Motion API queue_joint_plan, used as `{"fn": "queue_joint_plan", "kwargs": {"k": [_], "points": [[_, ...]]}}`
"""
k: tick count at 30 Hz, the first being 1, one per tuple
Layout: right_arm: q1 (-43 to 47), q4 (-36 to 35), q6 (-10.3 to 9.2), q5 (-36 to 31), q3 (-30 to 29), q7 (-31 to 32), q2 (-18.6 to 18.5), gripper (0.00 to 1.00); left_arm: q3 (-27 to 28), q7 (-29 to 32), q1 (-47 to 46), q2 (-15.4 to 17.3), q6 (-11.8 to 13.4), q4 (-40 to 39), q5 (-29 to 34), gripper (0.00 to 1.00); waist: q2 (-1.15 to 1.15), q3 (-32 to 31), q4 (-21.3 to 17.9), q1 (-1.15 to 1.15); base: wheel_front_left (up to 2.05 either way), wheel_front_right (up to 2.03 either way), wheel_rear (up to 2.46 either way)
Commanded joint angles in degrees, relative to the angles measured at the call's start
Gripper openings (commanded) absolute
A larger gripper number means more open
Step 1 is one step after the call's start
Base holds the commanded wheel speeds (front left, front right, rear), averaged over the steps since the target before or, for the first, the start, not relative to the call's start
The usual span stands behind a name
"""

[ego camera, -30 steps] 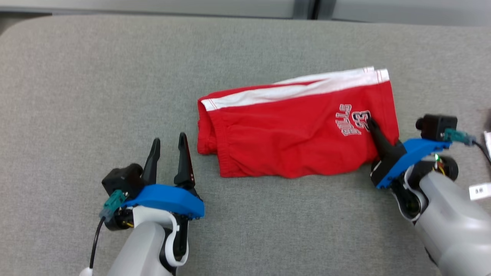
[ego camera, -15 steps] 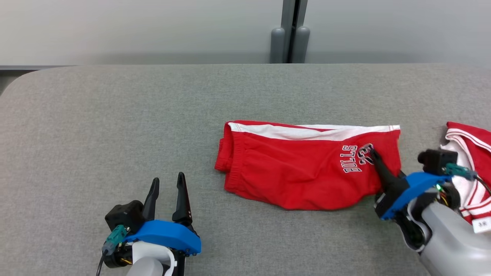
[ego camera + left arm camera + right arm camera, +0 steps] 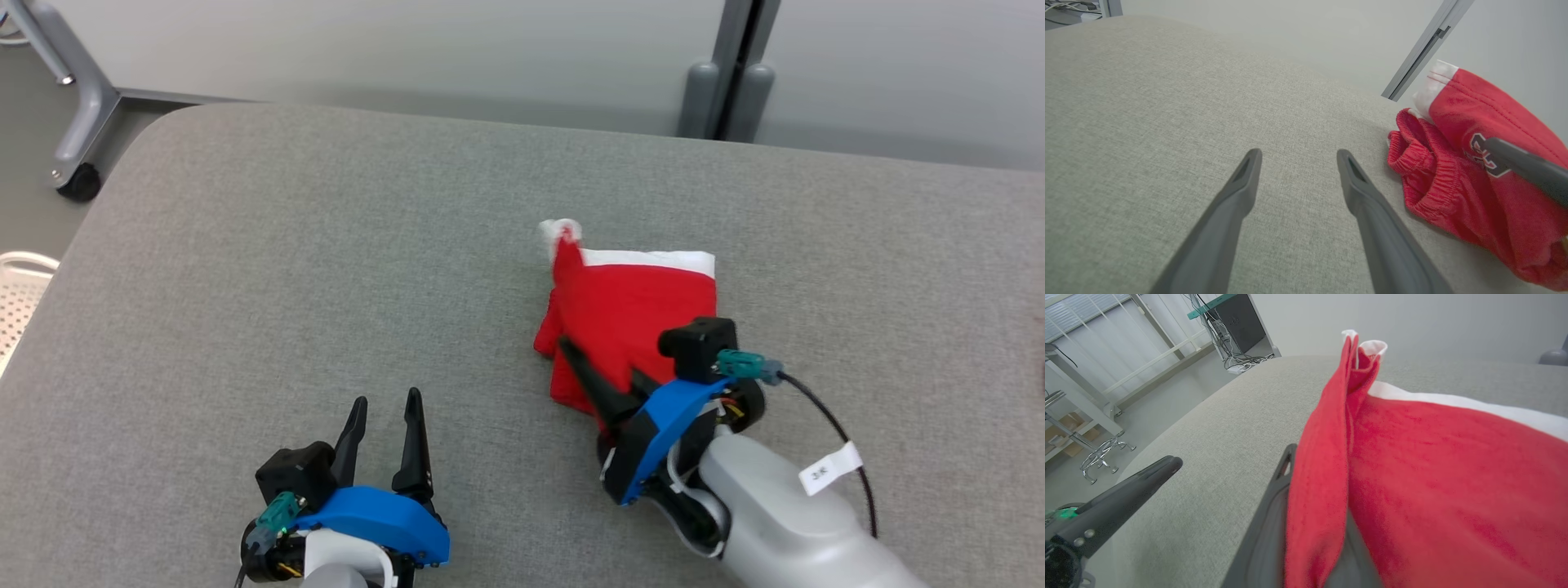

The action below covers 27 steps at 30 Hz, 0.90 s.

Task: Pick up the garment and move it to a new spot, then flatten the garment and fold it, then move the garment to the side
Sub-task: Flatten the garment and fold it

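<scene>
Grey padded table (image 3: 245,245) spreads under and around both pincers. The head view gives its rounded far-left corner and a metal leg (image 3: 86,106) on a castor (image 3: 80,181) beyond it. The red garment (image 3: 629,310) lies bunched and doubled over straight ahead of the right pincer (image 3: 600,359). It is off to the right of the left pincer (image 3: 385,398) and apart from it.

In the head view the garment reads as a compact red block, with a white band (image 3: 653,260) along the edge farthest from the right pincer. A small peak of cloth (image 3: 563,233) stands up at its far-left corner.

The right wrist view adds what the head view hides. A tall fold (image 3: 1323,465) rises between the right pincer's two fingers, lying against the left finger (image 3: 1278,486) and draped over the other, and this pincer is letting go of the garment.

The left wrist view supplies the side face. A gathered elastic waistband (image 3: 1412,163) lies nearest the left pincer's right-hand finger. A printed dark-and-white mark (image 3: 1478,151) sits just at the tip of the right pincer's finger.

The left pincer stands spread wide, holding nothing, with bare table between its fingers.
</scene>
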Motion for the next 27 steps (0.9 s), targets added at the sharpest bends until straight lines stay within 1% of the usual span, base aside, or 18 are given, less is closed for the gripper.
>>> {"fn": "queue_joint_plan", "kwargs": {"k": [1, 4, 6, 8, 9, 12, 17, 19, 23, 27], "points": [[-0.05, 0.4, 0.13, 0.71, 0.01, -0.32, 0.54, 1.0, 0.03, -0.25, -0.58, -0.02, 0.14, -0.01, 0.18, 1.0, 0.0, 0.48, 0.66, 0.0, 0.0, 0.0, 0.0], [-0.53, 0.13, 0.13, 0.54, -0.23, -0.73, 2.02, 1.0, 0.28, -0.25, -1.02, -0.02, 0.68, -0.37, 0.69, 1.0, 0.0, 0.31, 0.67, 0.0, 0.0, 0.0, 0.0], [-0.32, -0.68, 0.13, 0.19, -0.61, -0.97, 2.67, 1.0, 0.87, -0.25, -1.01, -0.02, 1.15, -0.86, 1.01, 1.0, 0.0, 0.0, 0.01, 0.0, 0.0, 0.0, 0.0], [-0.44, -2.38, 0.13, -1.6, -2.91, -1.02, 2.7, 1.0, 1.65, -0.25, -0.89, -0.02, 1.51, -1.37, 1.68, 1.0, 0.0, -0.24, -1.07, 0.0, 0.0, 0.0, 0.0], [0.19, -3.01, 0.13, -2.84, -4.68, -1.02, 2.33, 1.0, 2.23, -0.25, -0.83, -0.02, 1.69, -1.74, 2.04, 1.0, 0.0, -0.33, -1.62, 0.0, 0.0, 0.0, 0.0], [3.05, -5.47, 0.12, -8.33, -13.34, -0.99, 0.49, 1.0, 3.59, -0.25, -0.55, 0.0, 2.17, -2.97, 3.63, 1.0, 0.0, -0.63, -3.51, 0.0, 0.0, 0.0, 0.0], [9.76, -9.8, 0.13, -19.18, -29.45, -1.0, 0.36, 1.0, 6.06, -0.25, 0.23, 0.05, 3.64, -4.84, 7.13, 1.0, 0.0, -1.23, -6.38, 0.0, 0.0, 0.0, 0.0], [12.8, -11.3, 0.13, -22.91, -34.56, -0.99, 0.79, 1.0, 6.36, -0.25, 0.93, 0.01, 4.2, -5.35, 7.94, 1.0, 0.0, -1.51, -7.32, 0.0, 0.0, 0.0, 0.0], [17.58, -13.17, 0.13, -27.98, -40.76, -0.99, 2.21, 1.0, 7.71, -0.25, 1.67, 0.02, 4.89, -5.72, 10.58, 1.0, 0.0, -2.36, -8.93, 0.0, 0.0, 0.0, 0.0], [21.49, -13.3, 0.12, -30.79, -43.53, -0.99, 3.12, 1.0, 8.42, -0.25, 3.3, 0.01, 4.63, -4.92, 12.07, 1.0, 0.0, -3.95, -10.05, 0.0, 0.0, 0.0, 0.0]]}}
